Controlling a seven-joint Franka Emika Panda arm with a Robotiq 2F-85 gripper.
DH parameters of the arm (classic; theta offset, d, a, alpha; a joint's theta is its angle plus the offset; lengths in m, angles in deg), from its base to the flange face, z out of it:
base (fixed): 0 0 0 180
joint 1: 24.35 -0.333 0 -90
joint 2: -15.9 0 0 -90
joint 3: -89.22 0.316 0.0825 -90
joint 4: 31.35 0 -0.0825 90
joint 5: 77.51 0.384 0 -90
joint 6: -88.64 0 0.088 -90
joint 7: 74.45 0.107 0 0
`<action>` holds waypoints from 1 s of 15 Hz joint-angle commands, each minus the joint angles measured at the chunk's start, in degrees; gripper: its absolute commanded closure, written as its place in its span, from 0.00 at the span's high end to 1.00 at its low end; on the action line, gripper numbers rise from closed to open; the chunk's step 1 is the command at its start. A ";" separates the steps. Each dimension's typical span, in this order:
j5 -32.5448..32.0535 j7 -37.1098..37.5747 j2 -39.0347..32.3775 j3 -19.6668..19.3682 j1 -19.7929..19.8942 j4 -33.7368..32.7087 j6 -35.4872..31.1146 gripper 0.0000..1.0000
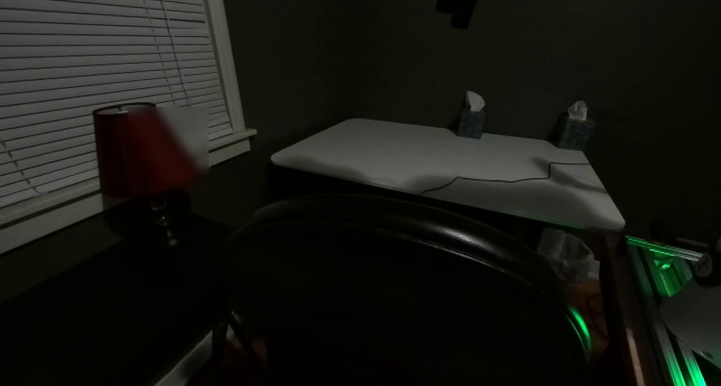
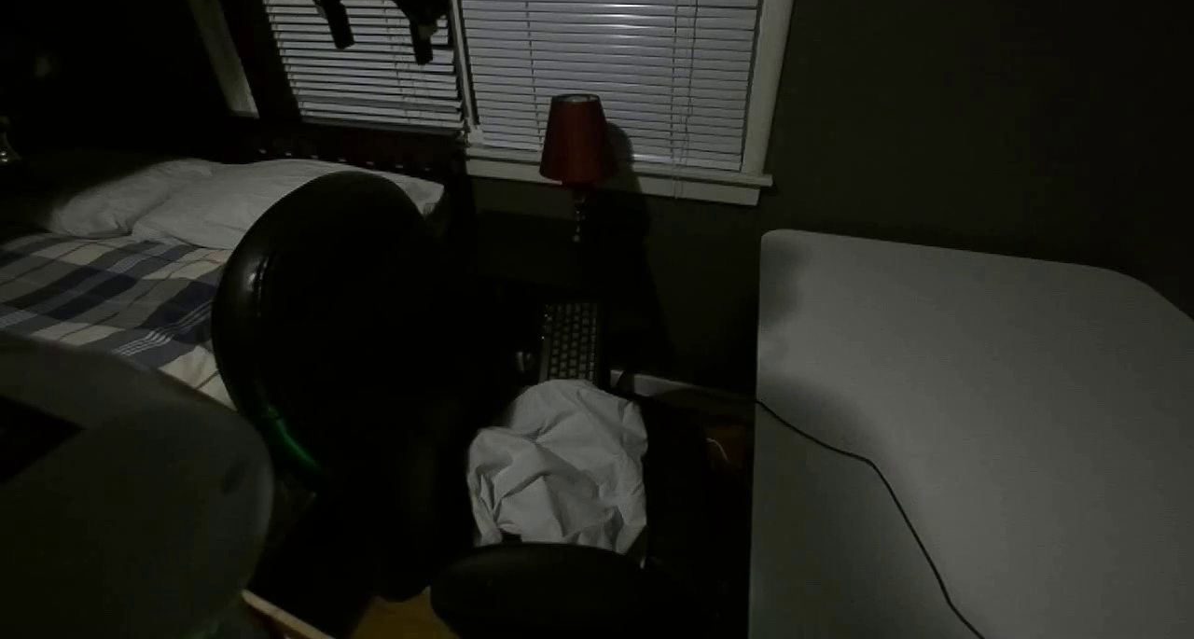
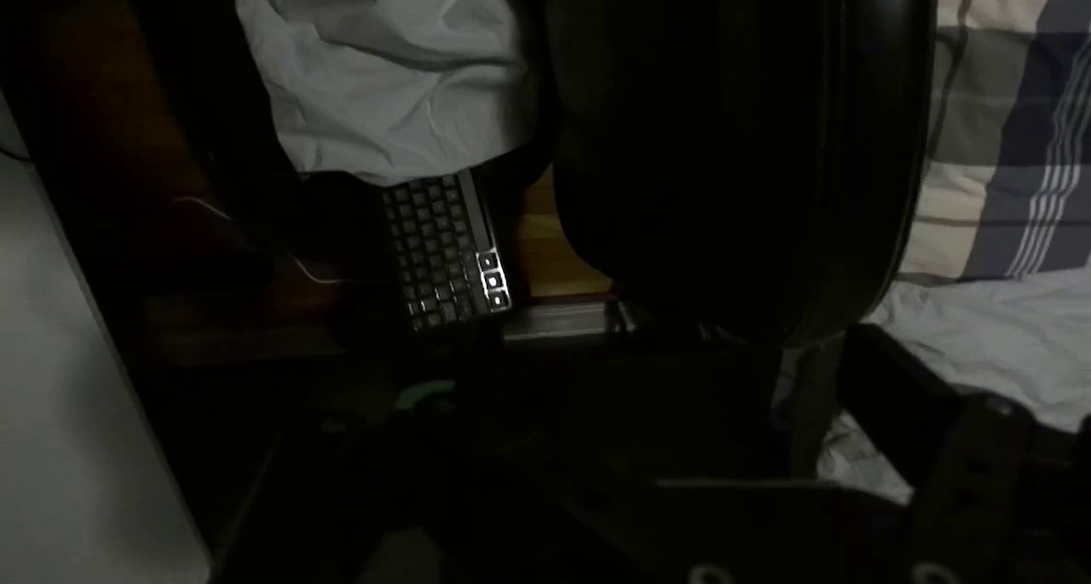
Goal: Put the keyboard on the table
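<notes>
The black keyboard point(image 2: 570, 342) shows beyond a crumpled white cloth or bag point(image 2: 560, 471). In the wrist view the keyboard point(image 3: 436, 247) has one end hidden at the white cloth point(image 3: 401, 72); what supports it is too dark to tell. The keyboard is hidden in the exterior view with the large chair back. The white table point(image 1: 394, 149) also shows in an exterior view point(image 2: 951, 387) and at the left of the wrist view point(image 3: 68, 413). My gripper point(image 2: 382, 51) is open and empty, high in front of the window; it also shows at the top of an exterior view point(image 1: 462, 20) and in the wrist view point(image 3: 673, 337).
A dark chair point(image 2: 317, 340) stands beside the cloth, near the bed point(image 2: 121, 294). A red lamp point(image 2: 576, 145) stands by the window. Two tissue boxes point(image 1: 471, 123) and a thin black cable point(image 1: 501, 180) lie on the table. The room is dark.
</notes>
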State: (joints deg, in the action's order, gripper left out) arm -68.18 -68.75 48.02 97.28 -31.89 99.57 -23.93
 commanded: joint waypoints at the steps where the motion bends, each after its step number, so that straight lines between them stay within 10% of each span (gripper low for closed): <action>1: 6.94 -11.10 -7.40 -6.35 -1.72 1.59 -10.89 1.00; 9: 17.19 -48.01 -26.72 -25.21 -15.31 1.76 -27.56 1.00; 12: 23.36 -60.70 -33.10 -26.04 -14.16 0.93 -31.14 1.00; 15: 23.60 -60.60 -32.81 -16.17 -3.92 1.93 -31.04 1.00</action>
State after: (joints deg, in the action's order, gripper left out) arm -44.19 -129.78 15.04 75.12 -41.74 101.51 -55.01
